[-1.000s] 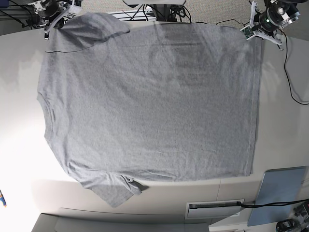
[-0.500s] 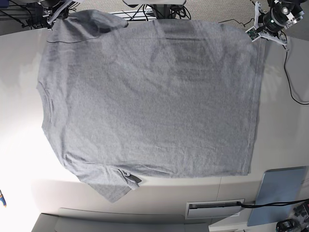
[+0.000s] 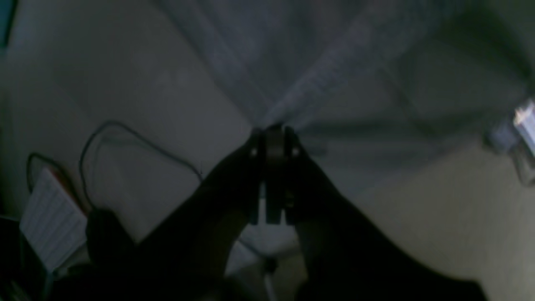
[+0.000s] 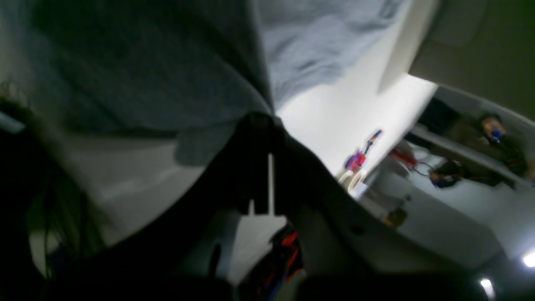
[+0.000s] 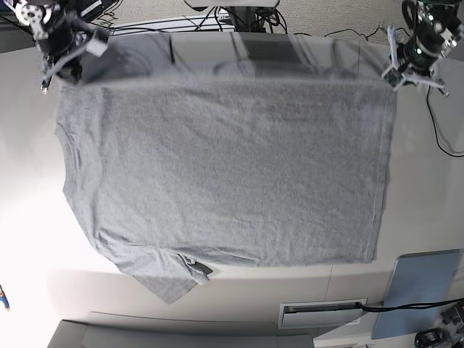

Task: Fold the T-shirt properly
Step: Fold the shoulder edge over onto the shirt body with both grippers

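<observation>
The heather-grey T-shirt lies spread on the white table, plain side up, collar to the left and hem to the right. Its far edge is lifted and pulled taut between both grippers. My left gripper is shut on the far hem corner; the left wrist view shows it pinching the cloth. My right gripper is shut on the far shoulder and sleeve end; the right wrist view shows it pinching the fabric. The near sleeve lies flat at the front left.
A pale blue flat panel lies at the front right. A black cable runs along the table's right side. A white slotted fixture sits at the front edge. Cables hang behind the table's far edge.
Both grippers have lifted the shirt's far edge and carried it toward the front. The far sleeve and hem corner have left the table, and the edge now hangs taut between them.
</observation>
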`<act>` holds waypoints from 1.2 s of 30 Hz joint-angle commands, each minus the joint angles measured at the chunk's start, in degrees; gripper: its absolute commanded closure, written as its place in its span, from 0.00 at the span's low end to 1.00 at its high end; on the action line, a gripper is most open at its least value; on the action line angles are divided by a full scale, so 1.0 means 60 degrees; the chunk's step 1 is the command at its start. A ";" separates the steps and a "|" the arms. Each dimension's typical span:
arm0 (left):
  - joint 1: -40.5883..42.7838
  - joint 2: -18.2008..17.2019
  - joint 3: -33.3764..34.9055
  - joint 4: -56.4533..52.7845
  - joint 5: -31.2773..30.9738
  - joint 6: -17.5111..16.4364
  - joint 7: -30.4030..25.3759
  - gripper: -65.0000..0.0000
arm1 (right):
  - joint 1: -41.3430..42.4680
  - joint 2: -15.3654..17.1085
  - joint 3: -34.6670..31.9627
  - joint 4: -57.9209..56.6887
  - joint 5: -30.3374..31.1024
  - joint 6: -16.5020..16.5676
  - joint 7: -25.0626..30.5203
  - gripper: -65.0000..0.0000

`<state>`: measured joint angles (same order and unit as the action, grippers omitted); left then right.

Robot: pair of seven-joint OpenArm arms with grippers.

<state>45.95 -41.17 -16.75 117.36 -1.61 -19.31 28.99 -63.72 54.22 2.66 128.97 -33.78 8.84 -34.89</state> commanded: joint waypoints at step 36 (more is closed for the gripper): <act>-0.3738 0.1701 0.0656 -0.1982 -0.1100 0.0087 -0.0543 1.00 | 0.6903 -0.1024 -0.2517 -0.3206 0.1333 -0.0495 0.1362 1.00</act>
<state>23.92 -30.00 -12.34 104.77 -8.12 -19.46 26.79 -22.68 46.81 -12.95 109.06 -25.34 7.09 -26.94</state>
